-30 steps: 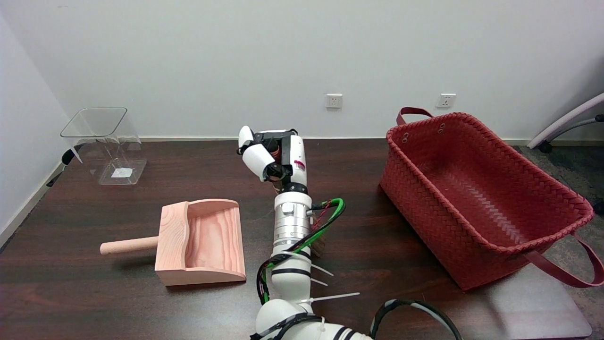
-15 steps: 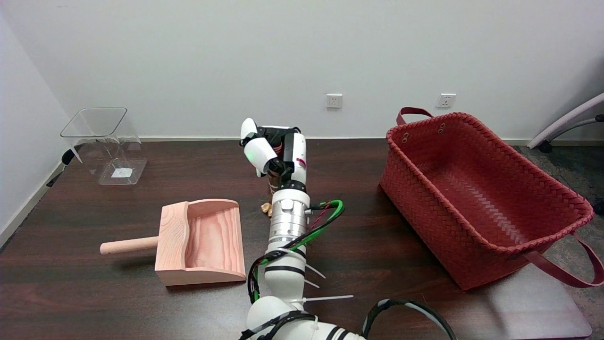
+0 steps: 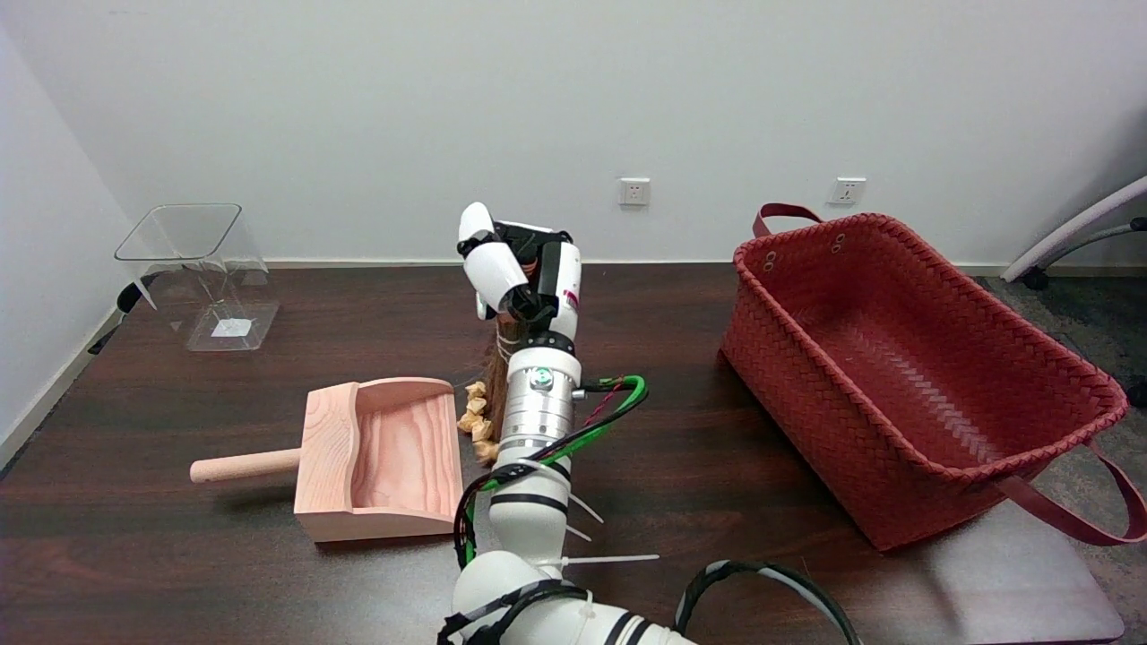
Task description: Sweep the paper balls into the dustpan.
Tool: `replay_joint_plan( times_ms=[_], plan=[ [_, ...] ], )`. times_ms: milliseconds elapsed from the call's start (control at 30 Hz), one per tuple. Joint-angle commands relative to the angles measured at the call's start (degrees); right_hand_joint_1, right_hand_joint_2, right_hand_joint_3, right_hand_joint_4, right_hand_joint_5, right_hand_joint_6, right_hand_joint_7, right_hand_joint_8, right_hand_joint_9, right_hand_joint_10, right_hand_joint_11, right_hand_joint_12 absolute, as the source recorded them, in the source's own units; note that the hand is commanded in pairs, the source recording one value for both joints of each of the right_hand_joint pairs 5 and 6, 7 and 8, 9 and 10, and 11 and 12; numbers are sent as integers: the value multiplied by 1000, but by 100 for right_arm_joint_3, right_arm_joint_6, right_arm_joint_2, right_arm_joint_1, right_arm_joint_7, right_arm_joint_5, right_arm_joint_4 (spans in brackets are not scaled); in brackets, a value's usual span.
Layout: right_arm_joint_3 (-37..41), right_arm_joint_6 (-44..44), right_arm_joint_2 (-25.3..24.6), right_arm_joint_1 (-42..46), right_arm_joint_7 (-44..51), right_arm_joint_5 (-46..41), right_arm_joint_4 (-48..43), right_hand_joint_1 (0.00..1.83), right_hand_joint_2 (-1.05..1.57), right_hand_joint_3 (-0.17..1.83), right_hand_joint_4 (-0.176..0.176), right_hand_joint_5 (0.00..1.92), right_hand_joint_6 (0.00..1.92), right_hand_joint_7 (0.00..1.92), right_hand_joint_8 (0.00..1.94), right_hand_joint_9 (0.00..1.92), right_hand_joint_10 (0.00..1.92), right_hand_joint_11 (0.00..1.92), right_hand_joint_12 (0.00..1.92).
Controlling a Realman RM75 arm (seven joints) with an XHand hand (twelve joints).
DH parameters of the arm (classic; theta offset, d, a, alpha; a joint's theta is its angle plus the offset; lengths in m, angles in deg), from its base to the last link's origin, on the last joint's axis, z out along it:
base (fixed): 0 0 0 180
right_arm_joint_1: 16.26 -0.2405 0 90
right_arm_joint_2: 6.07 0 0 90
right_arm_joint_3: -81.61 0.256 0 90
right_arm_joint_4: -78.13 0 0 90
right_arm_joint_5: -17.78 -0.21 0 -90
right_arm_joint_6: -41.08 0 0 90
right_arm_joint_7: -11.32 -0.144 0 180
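A light wooden dustpan [image 3: 385, 461] with a round handle pointing left lies on the dark table, its open side facing right. Several small tan paper balls [image 3: 475, 414] lie in a cluster right at that open edge, beside my forearm. My right hand [image 3: 520, 278] is raised above them, fingers curled around the handle of a small brush [image 3: 498, 363] whose brown bristles hang down just behind the balls. My wrist and forearm hide most of the brush.
A large red woven basket [image 3: 905, 358] with strap handles fills the right side of the table. A clear plastic container [image 3: 202, 273] stands at the far left corner. A wall runs close behind the table.
My forearm has swung left toward the dustpan. The paper balls, hidden behind the forearm before, have come into view and been pushed up to the dustpan's open edge.
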Motion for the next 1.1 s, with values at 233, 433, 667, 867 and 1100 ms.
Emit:
replay_joint_plan(
  times_ms=[233,433,667,867,1100],
  plan=[
    [-17,34,223,249,172,140,-683,720,1571,693,0,1920,1920,1920,1920,1920,1920,1920,1920],
    [-9,38,389,354,969,332,-1226,781,1571,612,0,1920,1920,1920,1920,1920,1920,1920,1920],
    [-14,552,790,600,1985,291,-2083,912,1571,707,0,1920,1920,1920,1920,1920,1920,1920,1920],
    [-29,838,1253,755,2295,332,-2596,998,1571,905,0,1920,1920,1920,1920,1920,1920,1920,1920],
    [-33,929,1864,920,2858,281,-3068,1019,1571,1067,0,1920,1920,1920,1920,1920,1920,1920,1920]
  ],
)
